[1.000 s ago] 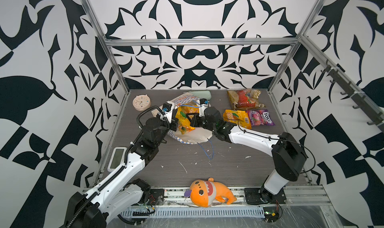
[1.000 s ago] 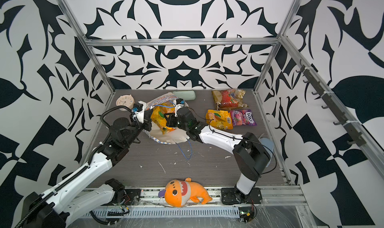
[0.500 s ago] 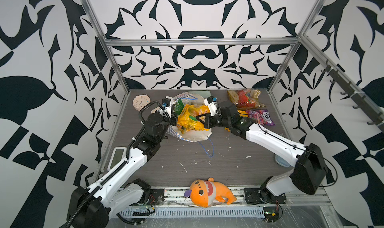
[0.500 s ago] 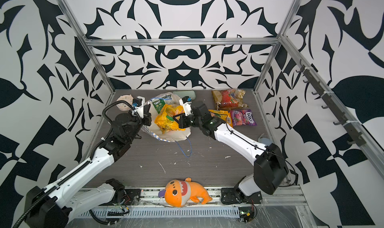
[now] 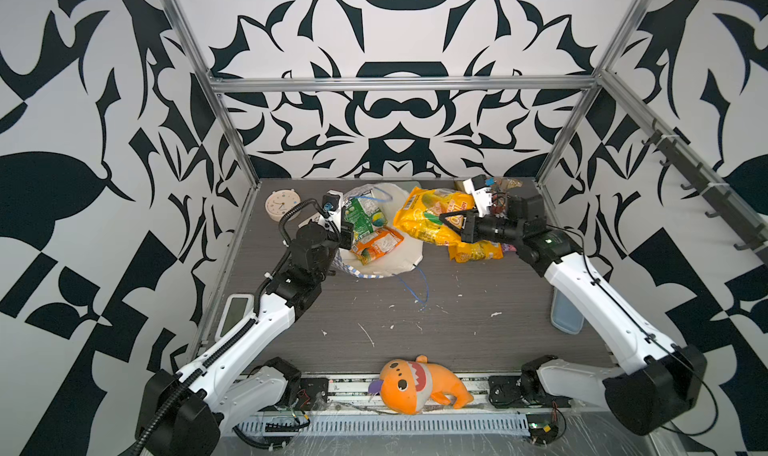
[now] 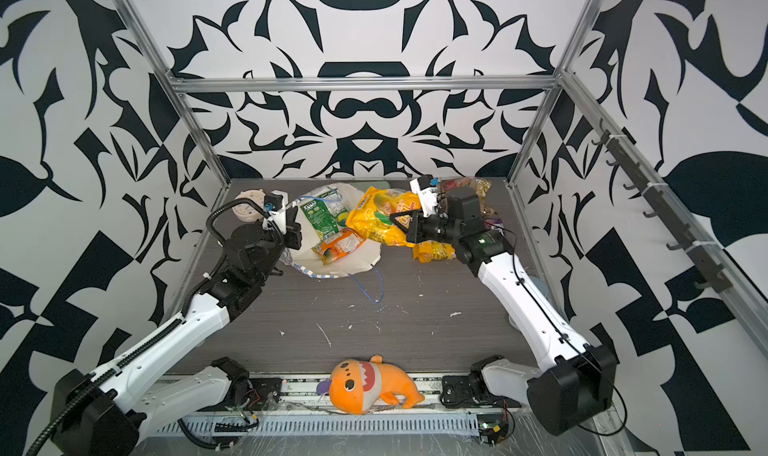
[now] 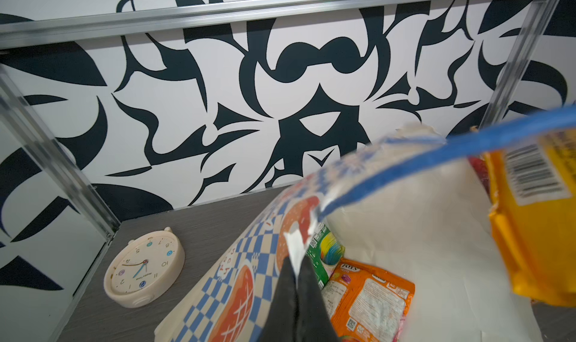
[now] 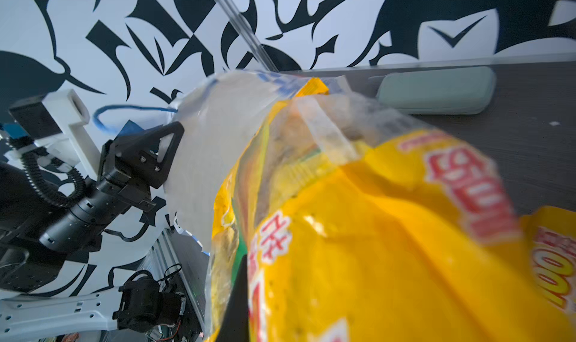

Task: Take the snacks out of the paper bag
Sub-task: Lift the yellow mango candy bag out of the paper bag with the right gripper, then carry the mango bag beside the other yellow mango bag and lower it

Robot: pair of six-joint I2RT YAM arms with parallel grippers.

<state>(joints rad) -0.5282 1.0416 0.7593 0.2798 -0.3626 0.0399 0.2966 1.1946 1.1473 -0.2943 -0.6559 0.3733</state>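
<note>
At the front edge of your grey desk [image 5: 457, 333], an orange plush toy [image 5: 419, 385] is lying. Past it, the blue-and-white checkered paper bag [image 5: 401, 252] is standing open toward the far left corner. Its white inside is showing and a thin blue cord handle [image 5: 415, 287] is trailing toward the middle. Your left gripper [image 5: 345, 238] is pinching the bag's rim, jaws tight on the paper. Inside, a glossy orange packet [image 7: 367, 296] marked "Fox's" is touching a green packet [image 5: 363, 219]. Your right gripper [image 5: 446, 221] is clamping a crinkled yellow packet [image 5: 428, 217], raised just beside the bag's mouth. Its barcode is showing, but its red lettering is too blurred to read. A second yellow packet [image 5: 473, 252] is lying underneath. In the far left corner, a cream round clock [image 5: 281, 203] is sitting.
</note>
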